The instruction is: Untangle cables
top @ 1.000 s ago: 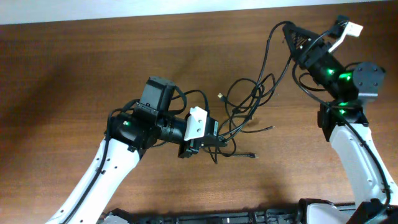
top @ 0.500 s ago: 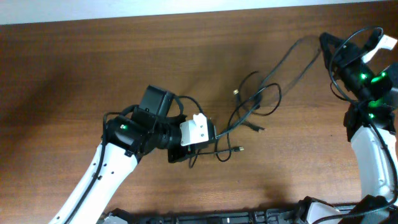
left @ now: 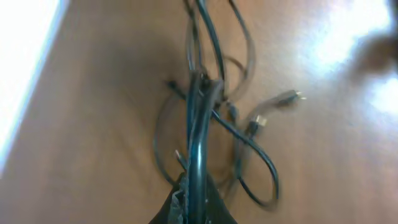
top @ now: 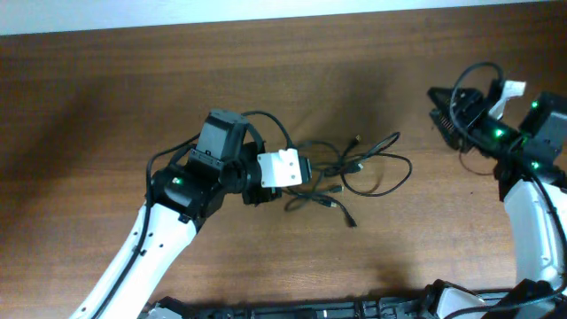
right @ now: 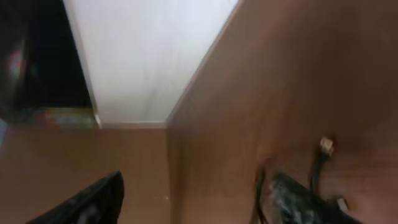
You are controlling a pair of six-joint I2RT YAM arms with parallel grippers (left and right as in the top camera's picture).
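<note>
The broad brown wooden table bears the whole job between the two white-and-black arms; the thin black flexible cables lie on it as a loose, crossed bundle just right of the left gripper, well apart from the right gripper.

The left gripper's jaws are clamped tight on several strands at once, which run straight out from its tips in the left wrist view; the right gripper's fingers stand wide apart with nothing between them.

The likely trouble is this: because the left grip pinches more than one strand, any pull by the right arm may drag the whole bundle along the table, or cinch the crossings tighter rather than freeing a single cord; the slack loops overlap, so a fresh grasp could easily catch two strands; a small metal-tipped plug could snag in a loop as it is drawn through.

Against a second ago: the right arm then reached up and left, with a strand strung taut to its gripper from the bundle; now that gripper sits further right and lower, empty, and the strand has dropped; the cables, then spread upward toward the right arm, now lie flatter and stretched sideways; the left gripper has turned and shifted slightly up the table, its hold unchanged.
</note>
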